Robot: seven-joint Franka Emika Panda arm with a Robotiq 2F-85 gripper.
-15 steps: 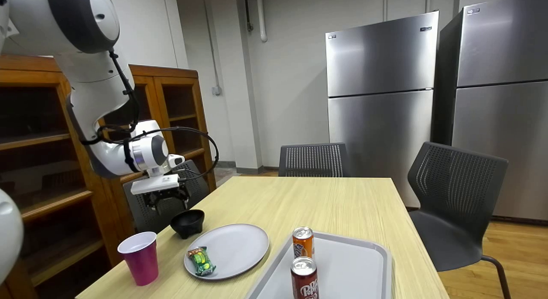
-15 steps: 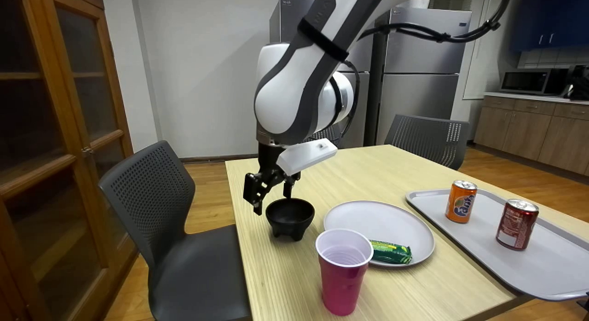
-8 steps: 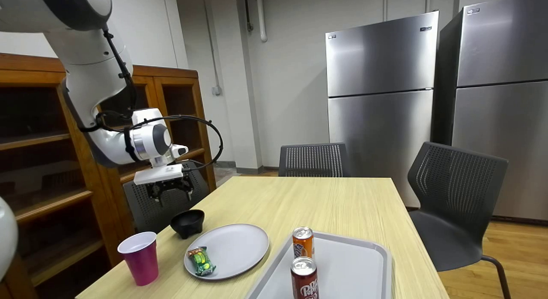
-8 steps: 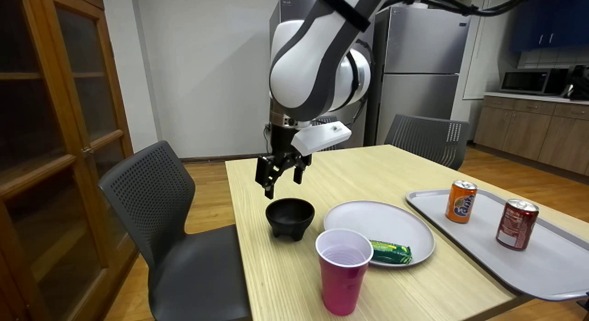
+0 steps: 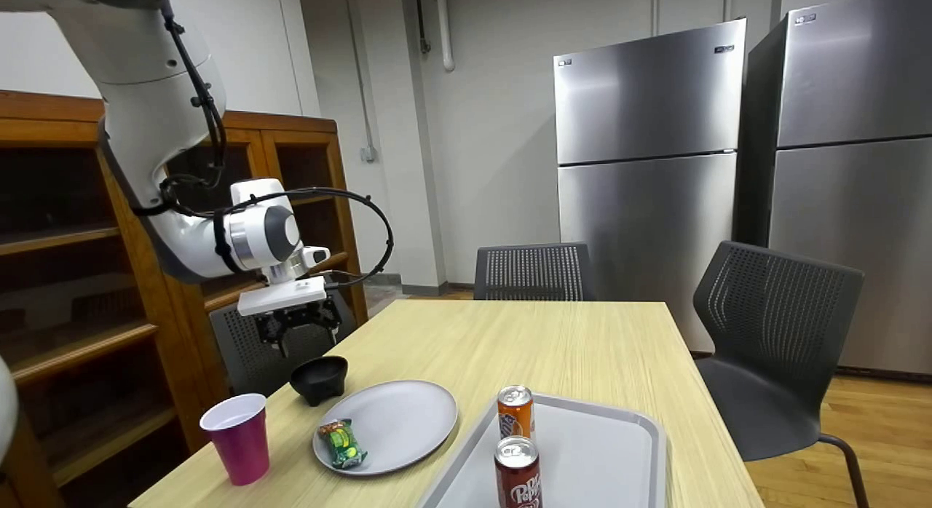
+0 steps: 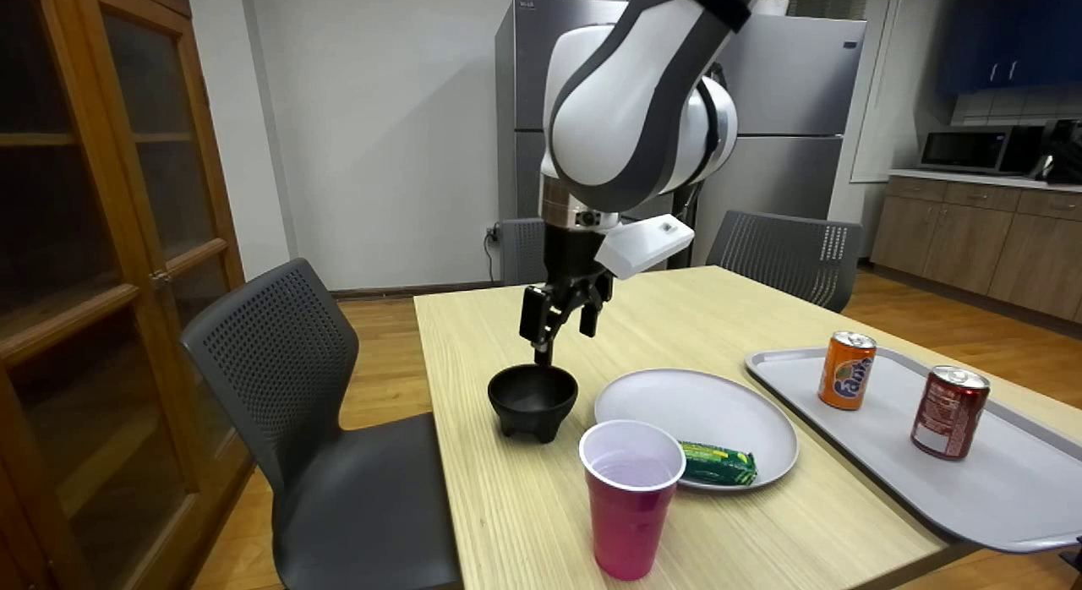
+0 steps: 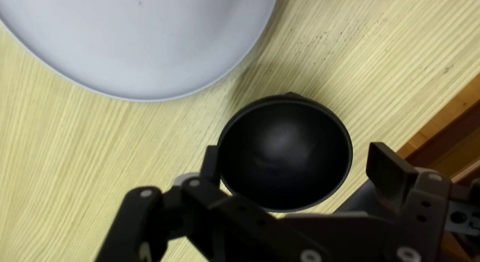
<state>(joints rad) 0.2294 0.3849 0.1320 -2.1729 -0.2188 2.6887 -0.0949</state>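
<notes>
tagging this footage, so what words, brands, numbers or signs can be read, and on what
"Fanta": orange soda can
"PEPP", only part showing: dark red soda can
Too small or blurred to read: green snack wrapper, refrigerator badges, and that dark red can's pale panel

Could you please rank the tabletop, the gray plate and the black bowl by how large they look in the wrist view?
Largest to smallest:
1. Tabletop
2. Gray plate
3. Black bowl
The first two run past the frame's edge, so only their visible parts are ranked.
</notes>
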